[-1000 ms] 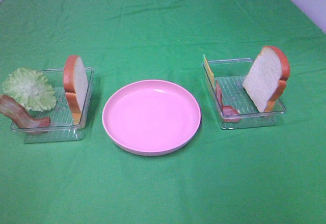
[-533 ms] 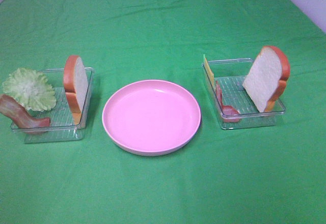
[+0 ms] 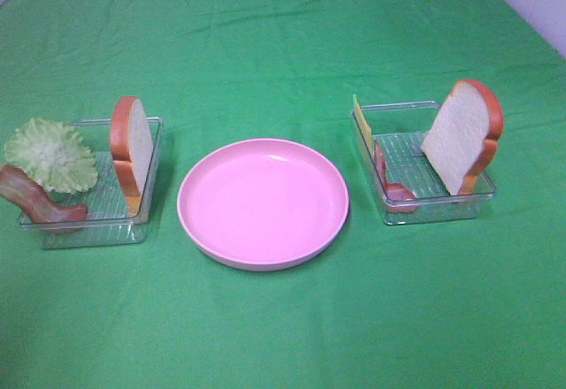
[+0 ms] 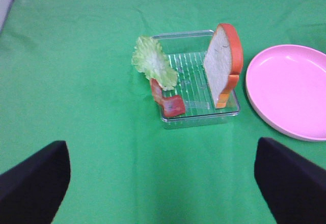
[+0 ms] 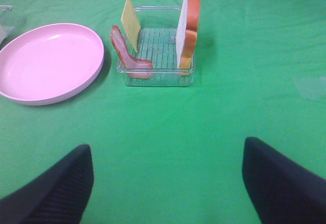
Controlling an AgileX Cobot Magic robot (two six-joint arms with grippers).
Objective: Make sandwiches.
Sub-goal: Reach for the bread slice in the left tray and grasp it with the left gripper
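Observation:
The sandwich pieces stand in two clear trays. In the left tray (image 3: 88,228) a bread slice (image 3: 131,146) stands on edge, with a lettuce leaf (image 3: 51,153) and a bacon strip (image 3: 35,199) leaning over its outer side. In the right tray (image 3: 433,210) another bread slice (image 3: 462,134) leans up, beside a yellow cheese square (image 3: 361,117) and a bacon strip (image 3: 386,177). My left gripper (image 4: 162,188) is open, well short of the left tray (image 4: 201,118). My right gripper (image 5: 168,188) is open too, back from the right tray (image 5: 158,79). Neither gripper shows in the high view.
A round pink plate (image 3: 263,202) lies between the trays with nothing on it. Green cloth (image 3: 283,336) covers the whole table. A pale wall edge (image 3: 539,0) shows at the far right corner.

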